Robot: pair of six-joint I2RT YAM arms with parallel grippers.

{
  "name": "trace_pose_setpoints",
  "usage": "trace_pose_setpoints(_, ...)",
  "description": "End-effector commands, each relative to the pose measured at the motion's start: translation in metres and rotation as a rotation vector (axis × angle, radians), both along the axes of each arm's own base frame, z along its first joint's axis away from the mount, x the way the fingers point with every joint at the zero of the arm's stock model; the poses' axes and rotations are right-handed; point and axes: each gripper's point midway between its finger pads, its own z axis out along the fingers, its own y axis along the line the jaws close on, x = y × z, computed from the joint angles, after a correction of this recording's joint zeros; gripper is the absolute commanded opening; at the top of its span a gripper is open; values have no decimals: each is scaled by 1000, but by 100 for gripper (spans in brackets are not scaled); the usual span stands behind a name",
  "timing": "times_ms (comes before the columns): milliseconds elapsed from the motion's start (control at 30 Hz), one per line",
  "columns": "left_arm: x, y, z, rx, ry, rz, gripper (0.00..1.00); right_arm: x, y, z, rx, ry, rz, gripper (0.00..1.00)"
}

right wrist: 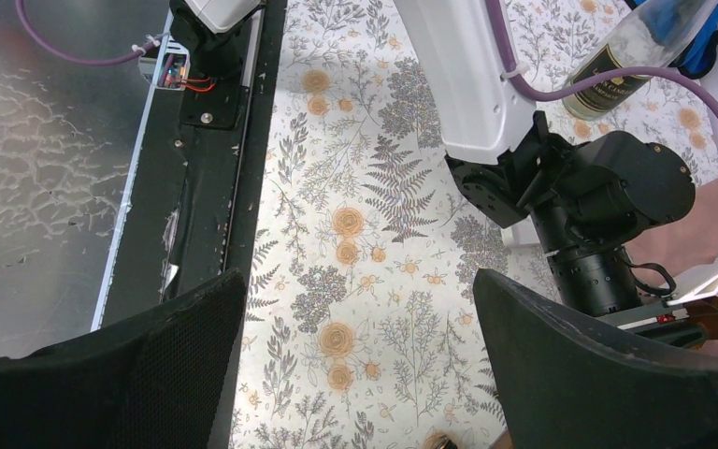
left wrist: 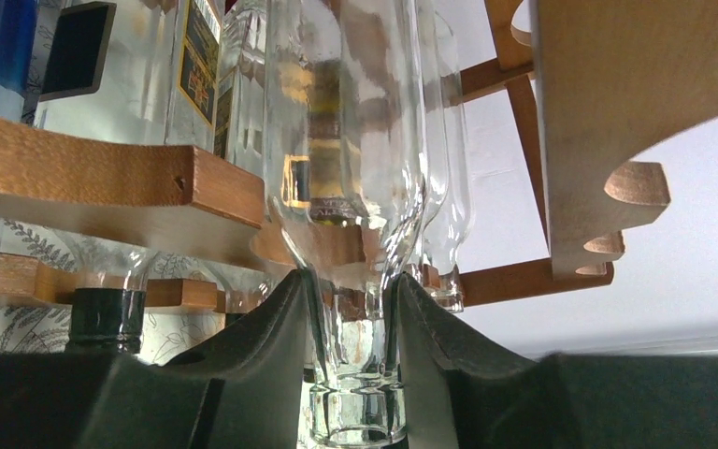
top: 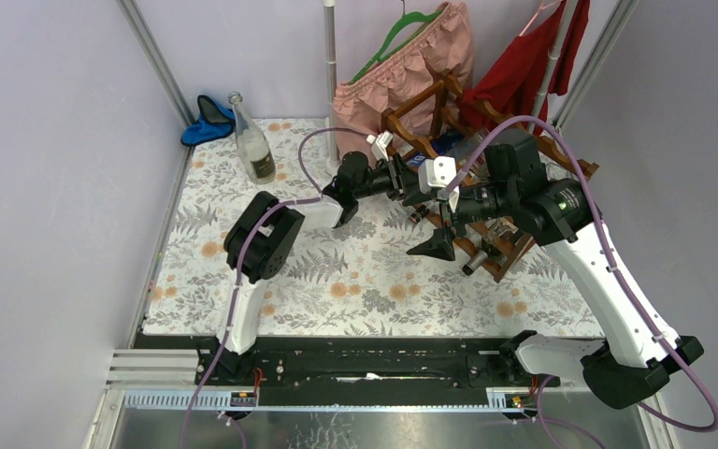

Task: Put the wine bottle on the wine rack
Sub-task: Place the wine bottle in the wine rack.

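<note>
My left tool [left wrist: 351,318] pinching the neck of the wine bottle [left wrist: 346,140] at the wine rack [left wrist: 112,178]
The clear neck sits squeezed between my fingers [left wrist: 271,355]. The body runs away from me into the rack, beside other racked bottles [left wrist: 196,75]. I would slide it in straight until the rack carries it, then release gently. My right tool [right wrist: 360,309] hangs spread above the floral surface [right wrist: 337,140].

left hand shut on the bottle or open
Shut on the clear wine bottle: the left hand pinches its neck from both sides.
</note>
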Motion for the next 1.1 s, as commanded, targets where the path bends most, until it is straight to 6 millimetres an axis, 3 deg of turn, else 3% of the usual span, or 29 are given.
trace_pose_setpoints(0, -14, -1, 64, -98, -196, 1, 0, 4, 1, 7, 20, -19, -5, 100)
trace_pose_setpoints(633, -9, -15, 67, -35, -276, 61, 0, 3, 0, 6, 22, -16, -2, 100)
trace_pose_setpoints(1067, -8, -10, 71, 31, -380, 161, 0, 2, -1, 10, 26, -23, -3, 100)
